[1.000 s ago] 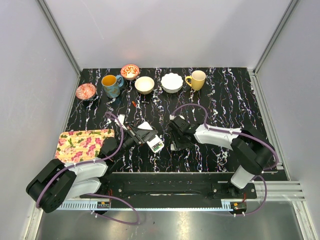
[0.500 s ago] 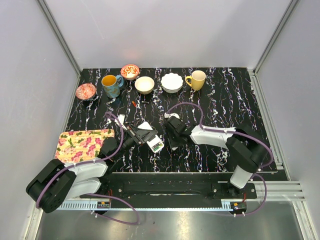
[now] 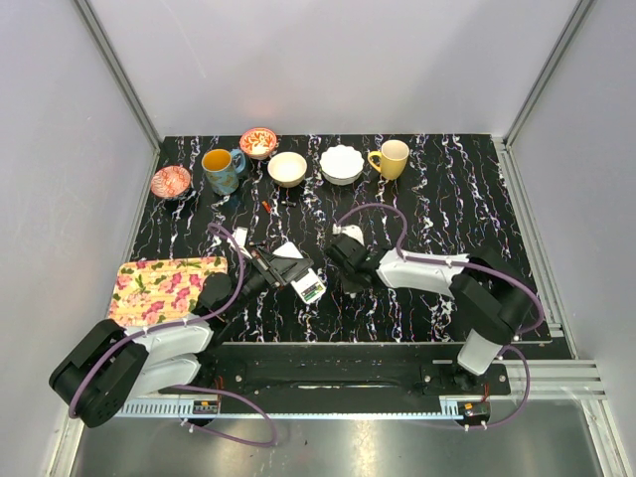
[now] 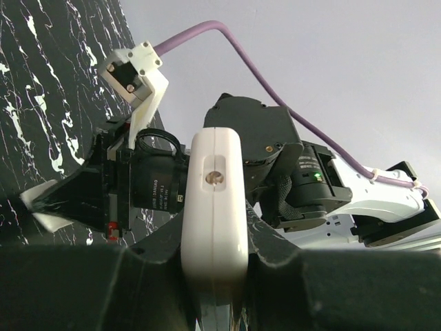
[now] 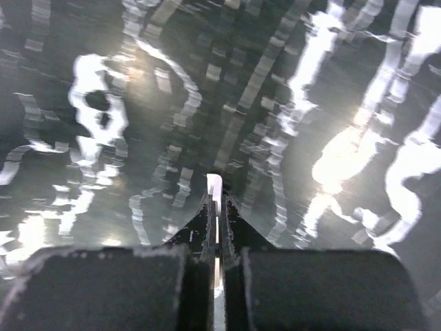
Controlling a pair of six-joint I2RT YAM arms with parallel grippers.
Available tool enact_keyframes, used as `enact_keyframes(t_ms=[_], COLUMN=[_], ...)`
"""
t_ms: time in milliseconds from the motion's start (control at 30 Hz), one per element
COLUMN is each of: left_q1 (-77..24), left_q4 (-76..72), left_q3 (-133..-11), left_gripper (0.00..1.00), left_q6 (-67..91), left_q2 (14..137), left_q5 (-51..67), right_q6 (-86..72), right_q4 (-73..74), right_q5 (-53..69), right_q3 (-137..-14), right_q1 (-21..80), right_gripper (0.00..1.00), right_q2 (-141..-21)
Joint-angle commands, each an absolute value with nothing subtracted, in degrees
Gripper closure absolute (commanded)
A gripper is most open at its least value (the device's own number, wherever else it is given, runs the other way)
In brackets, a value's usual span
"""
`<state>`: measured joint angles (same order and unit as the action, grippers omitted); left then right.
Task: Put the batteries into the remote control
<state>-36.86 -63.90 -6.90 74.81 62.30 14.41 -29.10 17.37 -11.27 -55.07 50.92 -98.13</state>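
My left gripper [image 4: 215, 276] is shut on the remote control [image 4: 215, 200], a white slab held edge-on between both fingers. From above, the remote control [image 3: 304, 282] sits left of centre with a green patch at its near end; whether that is the batteries I cannot tell. My right gripper [image 5: 216, 207] is shut on the thin white back-cover panel [image 5: 214, 186], which pokes out past its tips just above the black marbled table [image 5: 103, 83]. In the overhead view the right gripper [image 3: 353, 283] points down just right of the remote.
Along the back stand a patterned dish [image 3: 171, 181], a blue mug [image 3: 222, 170], a red bowl [image 3: 258, 142], a cream bowl [image 3: 287, 168], a white scalloped bowl [image 3: 341, 164] and a yellow mug [image 3: 392, 158]. A small red piece [image 3: 266, 206] lies ahead of them. A floral cloth [image 3: 164, 285] is at the left.
The right gripper has gone from open to shut, closing on the white back-cover panel and shifting slightly left. The left gripper and the remote have stayed put.
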Motion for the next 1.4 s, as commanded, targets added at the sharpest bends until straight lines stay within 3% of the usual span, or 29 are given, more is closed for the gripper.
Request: enact_keyframes(t_ms=[0,67,167,367,400,467,567,667,833,1033,1133,1233,1267,1367], left_q1=[-37.09,-37.18,-37.18,-37.18,-37.18,-37.18,-37.18,-37.18,-37.18,-37.18,-37.18,-37.26,-37.27,-37.27], left_q4=[-68.29,-68.82,-68.82,-65.66,-64.26,-63.02,-62.40,-61.70,-61.79,-62.05,-61.96,-62.49,-62.93,-62.76], left_q3=[-6.50,-6.24,-5.80,-5.19,-5.19,-5.27,-5.19,-4.83,-4.31,-4.31,-4.39,-4.39,-4.39,-4.48], left_gripper=[1.00,1.00,1.00,1.00,1.00,1.00,1.00,1.00,1.00,1.00,1.00,1.00,1.00,1.00], left_q6=[74.53,74.71,75.06,74.45,74.01,73.65,73.56,73.39,73.48,73.48,73.39,73.48,73.56,73.65], left_q2=[61.26,61.17,60.73,56.52,55.99,54.58,53.26,52.47,51.86,51.94,52.03,52.73,53.00,53.17], left_q5=[14.41,14.41,14.85,15.12,14.94,14.94,15.29,15.29,15.03,15.03,14.86,14.85,14.94,15.12], right_q6=[-30.15,-32.50,-33.83,-36.83,-36.74,-35.60,-33.84,-32.96,-33.05,-32.87,-32.43,-33.57,-34.10,-36.91], right_q4=[43.25,51.03,59.40,60.21,60.21,59.33,56.09,55.02,54.67,50.55,47.12,42.03,39.84,36.84], right_q5=[-32.65,-45.66,-50.43,-46.59,-45.36,-41.24,-35.70,-33.14,-32.61,-32.61,-29.12,-22.60,-21.80,-18.99], right_q3=[-60.27,-66.69,-73.03,-77.69,-79.26,-80.68,-81.30,-81.65,-81.83,-77.71,-71.91,-65.05,-63.56,-59.51], right_q1=[51.07,50.02,46.67,44.56,44.47,44.56,44.56,44.56,44.56,44.47,41.24,36.67,36.13,34.72], right_gripper=[1.00,1.00,1.00,1.00,0.97,0.80,0.70,0.52,0.37,0.23,0.27,0.47,0.63,0.91], right_q2=[-99.38,-102.73,-108.80,-112.76,-114.07,-115.66,-115.58,-115.31,-114.44,-104.61,-97.66,-94.31,-93.26,-92.29])
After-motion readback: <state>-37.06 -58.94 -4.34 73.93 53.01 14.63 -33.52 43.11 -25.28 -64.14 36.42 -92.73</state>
